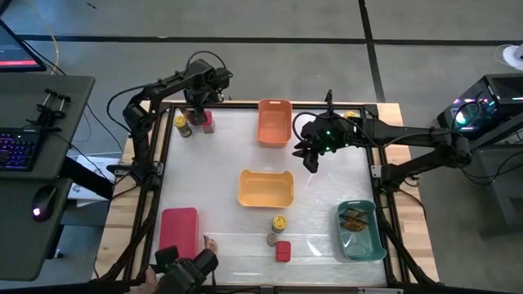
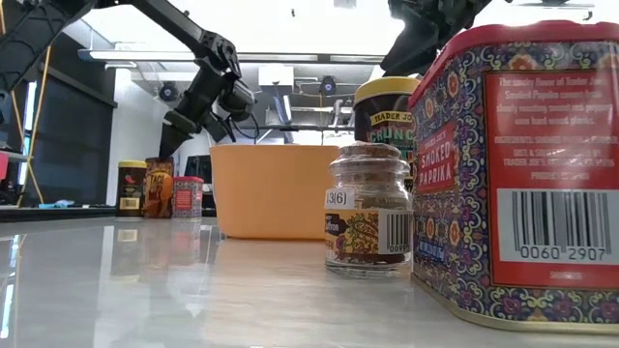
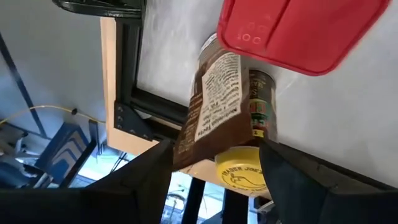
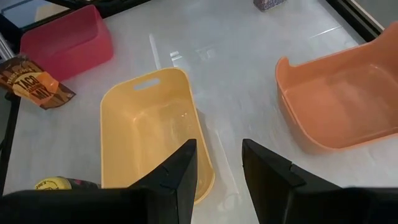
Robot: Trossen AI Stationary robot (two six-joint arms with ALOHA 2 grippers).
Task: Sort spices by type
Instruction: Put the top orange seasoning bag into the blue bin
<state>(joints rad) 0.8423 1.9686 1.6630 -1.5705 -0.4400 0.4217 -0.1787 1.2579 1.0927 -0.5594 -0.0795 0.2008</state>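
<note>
Brown packet (image 3: 208, 106) sits between our left gripper's (image 3: 214, 165) wide fingers; our right gripper (image 4: 219, 165) hovers narrowly parted, empty

Left end effector (image 1: 198, 114) lowered at far-left table corner, fingers apart, right end effector (image 1: 311, 155) raised mid-table, fingers parted

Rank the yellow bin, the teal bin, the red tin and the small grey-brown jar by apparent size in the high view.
Teal bin.
Yellow bin.
Red tin.
Grey-brown jar.
</note>
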